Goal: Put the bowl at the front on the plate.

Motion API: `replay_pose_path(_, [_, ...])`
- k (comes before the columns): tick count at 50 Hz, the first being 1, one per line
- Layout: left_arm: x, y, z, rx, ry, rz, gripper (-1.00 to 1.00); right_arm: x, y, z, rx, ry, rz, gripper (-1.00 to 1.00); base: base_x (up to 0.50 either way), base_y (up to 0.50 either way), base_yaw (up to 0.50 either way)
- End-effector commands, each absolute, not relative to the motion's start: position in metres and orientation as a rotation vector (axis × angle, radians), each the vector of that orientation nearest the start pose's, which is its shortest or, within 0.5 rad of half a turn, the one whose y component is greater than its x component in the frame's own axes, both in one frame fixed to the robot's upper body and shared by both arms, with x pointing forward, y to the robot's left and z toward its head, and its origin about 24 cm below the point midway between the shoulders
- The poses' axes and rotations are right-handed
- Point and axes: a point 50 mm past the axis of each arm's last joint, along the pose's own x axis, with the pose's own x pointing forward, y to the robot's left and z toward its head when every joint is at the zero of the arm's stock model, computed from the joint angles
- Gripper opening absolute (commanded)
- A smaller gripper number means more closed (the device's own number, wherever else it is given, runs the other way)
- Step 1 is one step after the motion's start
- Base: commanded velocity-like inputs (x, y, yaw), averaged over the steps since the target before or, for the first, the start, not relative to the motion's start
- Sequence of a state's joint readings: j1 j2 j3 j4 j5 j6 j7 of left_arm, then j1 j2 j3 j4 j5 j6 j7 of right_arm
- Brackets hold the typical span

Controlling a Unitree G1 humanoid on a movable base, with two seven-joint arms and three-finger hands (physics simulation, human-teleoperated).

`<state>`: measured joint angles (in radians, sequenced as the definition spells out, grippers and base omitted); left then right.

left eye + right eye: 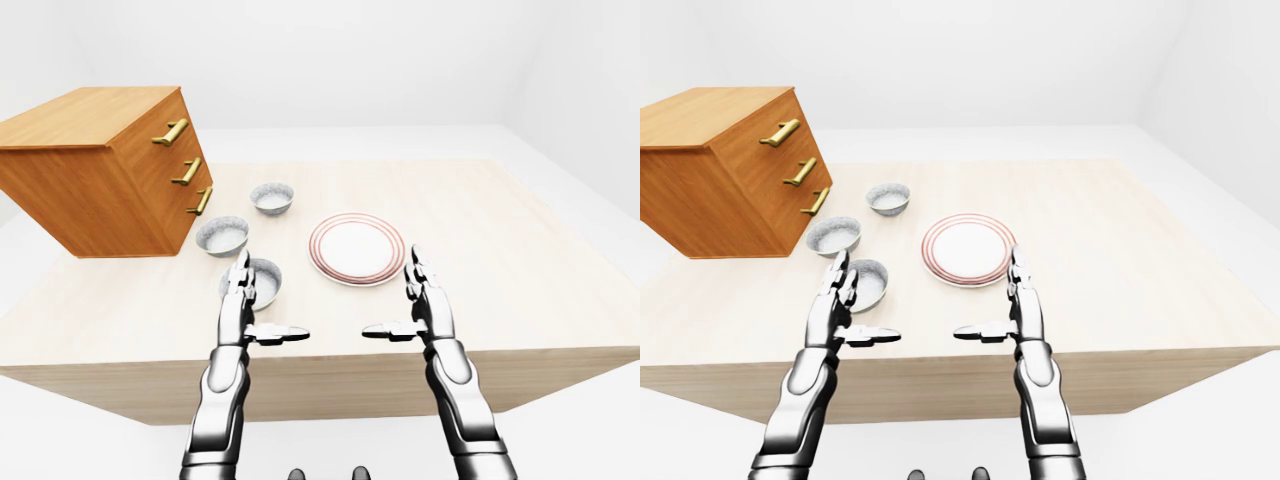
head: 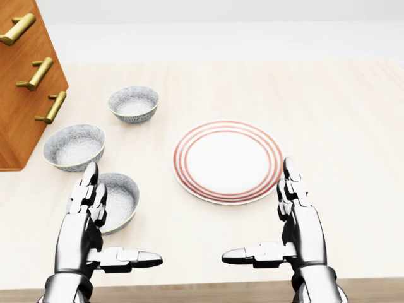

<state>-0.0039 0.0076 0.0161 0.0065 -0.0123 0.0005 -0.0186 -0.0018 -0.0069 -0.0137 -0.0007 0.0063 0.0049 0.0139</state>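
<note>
Locating the nearest bowl (image 2: 123,201) close to the table (image 2: 341,126) edge at the bottom of the head view, on the left half of that edge. Placing it just left of the plate (image 2: 181,161) and apart from it. Finding it upright, empty and not yet on the plate.

Recording the left hand (image 2: 82,230) as spread, with fingers straight and thumb pointing inward, gripping nothing. Noting its fingertips overlapping the bowl's left rim in the head view, without being able to confirm contact. Recording the right hand (image 2: 304,230) as likewise spread and empty, hovering by the plate's lower right rim.

Judging the bowl to be rigid glazed ware: probably light enough for one hand, smooth and likely slippery on the wall, and liable to chip if dropped or knocked against the plate. Recommending a pinch at the rim, thumb inside and fingers outside the left wall, or else a cupping hold round the wall. Advising against squeezing low on the curved wall, given the risk of slipping.

Counting:
- Three bowls: the nearest bowl, a middle bowl (image 2: 74,146) and a far bowl (image 2: 133,104), stepping toward the top of the view.
- One plate, red-ringed.
- One chest of drawers (image 1: 100,180) at the table's left edge, with three brass handles (image 1: 186,171).
- Two hands.
</note>
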Motion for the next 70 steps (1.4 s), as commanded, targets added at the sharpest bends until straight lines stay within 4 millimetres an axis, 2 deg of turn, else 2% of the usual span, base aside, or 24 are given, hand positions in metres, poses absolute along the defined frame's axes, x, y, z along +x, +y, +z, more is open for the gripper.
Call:
replay_pose_path(1, [0.254,0.159,0.040,-0.016,0.014,-0.014,1.00,0.255,-0.159,0.041,-0.001,0.008,0.001,1.00,0.00,0.00,0.00])
replay_pose_path(10, [0.244,0.164,0.055,-0.035,-0.046,0.018,1.00,0.254,-0.159,0.043,-0.001,0.005,-0.002,1.00,0.00,0.00,0.00])
replay_pose_path(15, [0.236,0.167,0.063,0.004,-0.125,0.042,1.00,0.255,-0.159,0.041,-0.002,0.009,0.000,1.00,0.00,0.00,0.00])
replay_pose_path(20, [0.232,0.170,0.067,0.038,-0.131,0.061,1.00,0.255,-0.159,0.041,-0.001,0.011,0.000,1.00,0.00,0.00,0.00])
replay_pose_path(27, [0.226,0.182,0.075,0.012,-0.125,0.128,1.00,0.255,-0.159,0.041,0.000,0.014,0.000,1.00,0.00,0.00,0.00])
replay_pose_path(35, [0.225,0.213,0.085,-0.079,-0.145,0.285,1.00,0.255,-0.159,0.041,0.000,0.016,-0.003,1.00,0.00,0.00,0.00])
replay_pose_path(37, [0.222,0.214,0.086,-0.080,-0.151,0.281,1.00,0.255,-0.158,0.041,-0.001,0.017,-0.003,1.00,0.00,0.00,0.00])
replay_pose_path(39, [0.219,0.215,0.083,-0.070,-0.135,0.289,1.00,0.255,-0.159,0.041,0.000,0.017,-0.004,1.00,0.00,0.00,0.00])
replay_pose_path(40, [0.220,0.218,0.077,-0.011,-0.123,0.329,1.00,0.255,-0.159,0.041,-0.001,0.017,-0.004,1.00,0.00,0.00,0.00])
replay_pose_path(42, [0.221,0.219,0.078,-0.056,-0.114,0.327,1.00,0.256,-0.159,0.041,0.000,0.017,-0.004,1.00,0.00,0.00,0.00])
replay_pose_path(48, [0.216,0.222,0.077,-0.033,-0.151,0.345,1.00,0.256,-0.160,0.039,0.000,0.017,-0.003,1.00,0.00,0.00,0.00])
replay_pose_path(54, [0.213,0.239,0.080,-0.083,-0.160,0.464,1.00,0.256,-0.159,0.040,-0.002,0.019,-0.001,1.00,0.00,0.00,0.00])
replay_pose_path(56, [0.209,0.245,0.083,-0.060,-0.221,0.520,1.00,0.255,-0.158,0.042,-0.002,0.019,-0.002,1.00,0.00,0.00,0.00])
replay_pose_path(70, [0.193,0.274,0.079,-0.112,-0.179,0.739,1.00,0.255,-0.159,0.040,-0.003,0.020,-0.003,1.00,0.00,0.00,0.00])
